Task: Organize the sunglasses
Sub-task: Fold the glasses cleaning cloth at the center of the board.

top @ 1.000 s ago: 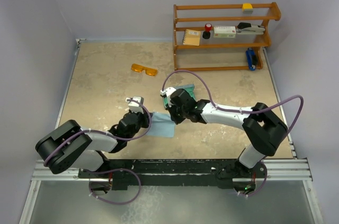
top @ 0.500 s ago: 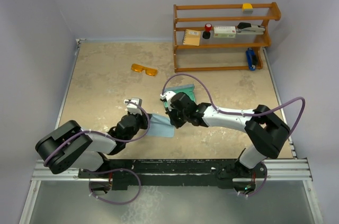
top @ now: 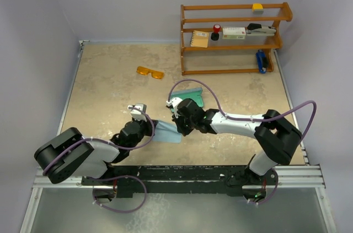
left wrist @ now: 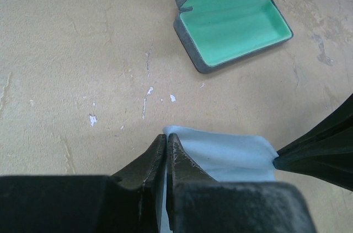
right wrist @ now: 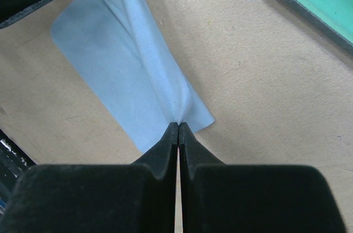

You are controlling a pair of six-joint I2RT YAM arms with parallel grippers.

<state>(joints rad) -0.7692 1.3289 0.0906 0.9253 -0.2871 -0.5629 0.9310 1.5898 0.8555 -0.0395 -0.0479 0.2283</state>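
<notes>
**Beige stone-pattern tabletop, two grippers pinching one cloth**

Tabletop (top: 110,87) in mottled beige carries everything, with pale walls around it. The right gripper (right wrist: 178,125) is fully closed, its fingertips nipping one corner of the light blue cloth (right wrist: 121,62), which creases upward into the pinch. The left gripper (left wrist: 166,139) is likewise closed tight, with its tips on the opposite corner of the cloth, so the cloth spans between the two arms near the table's middle. Just beyond the cloth, on the far side, the blue-grey case (left wrist: 231,23) lies open, showing its teal lining. The sunglasses (top: 150,72), with orange-amber lenses, rest on the table farther away and to the left, well apart from both grippers and the case. A wooden shelf (top: 234,37) stands at the far right.
</notes>
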